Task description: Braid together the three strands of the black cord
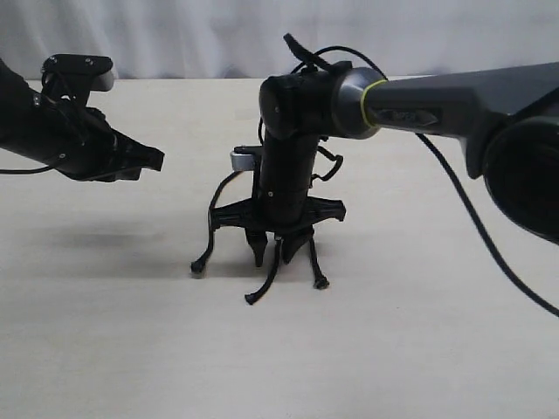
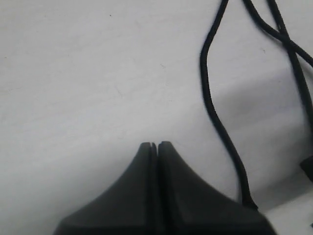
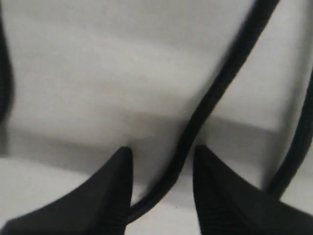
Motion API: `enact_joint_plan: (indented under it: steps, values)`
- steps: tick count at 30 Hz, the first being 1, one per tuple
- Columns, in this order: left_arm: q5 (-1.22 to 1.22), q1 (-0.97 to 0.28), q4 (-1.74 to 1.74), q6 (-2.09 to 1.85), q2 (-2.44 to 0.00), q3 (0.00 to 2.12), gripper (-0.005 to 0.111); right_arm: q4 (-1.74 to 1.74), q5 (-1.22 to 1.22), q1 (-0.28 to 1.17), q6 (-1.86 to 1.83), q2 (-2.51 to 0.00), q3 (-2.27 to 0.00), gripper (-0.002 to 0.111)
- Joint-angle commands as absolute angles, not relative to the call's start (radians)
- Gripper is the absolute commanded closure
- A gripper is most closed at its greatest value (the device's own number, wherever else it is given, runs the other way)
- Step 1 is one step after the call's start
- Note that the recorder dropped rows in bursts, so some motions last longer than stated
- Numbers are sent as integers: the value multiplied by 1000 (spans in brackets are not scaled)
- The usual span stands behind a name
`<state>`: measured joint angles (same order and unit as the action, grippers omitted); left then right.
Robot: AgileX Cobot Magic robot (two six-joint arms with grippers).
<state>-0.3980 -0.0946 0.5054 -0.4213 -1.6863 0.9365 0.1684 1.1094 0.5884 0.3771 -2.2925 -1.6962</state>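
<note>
The black cord lies on the tabletop in the middle of the exterior view, mostly hidden behind my right arm. Its three strands fan toward the camera, with knobby tips at the left (image 1: 199,266), middle (image 1: 251,298) and right (image 1: 321,284). My right gripper (image 1: 276,251) points straight down over them and is open. In the right wrist view a strand (image 3: 215,93) runs between the spread fingers of that gripper (image 3: 163,149); contact cannot be told. My left gripper (image 1: 160,159) hovers off to the left, shut and empty (image 2: 156,145). One strand (image 2: 215,117) curves past it, untouched.
A small silver piece (image 1: 241,160) sits behind the right arm where the cord's top lies. The right arm's glossy cable (image 1: 472,218) sags over the beige table (image 1: 105,349). A white curtain (image 1: 175,35) closes the back.
</note>
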Motion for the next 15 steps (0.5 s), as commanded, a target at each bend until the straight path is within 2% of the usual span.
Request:
enact_joint_plan:
  steps: [1,6,15]
  values:
    - [-409,-100,506,-424,-1687,933,107,172,1064,585,378,-2298,-1674,103]
    - [-405,-94,492,-424,-1666,933,107,206,1034,585,378,-2238,-1765,104]
    - [-396,-58,483,-424,-1610,933,107,521,668,638,371,-2334,-1790,104]
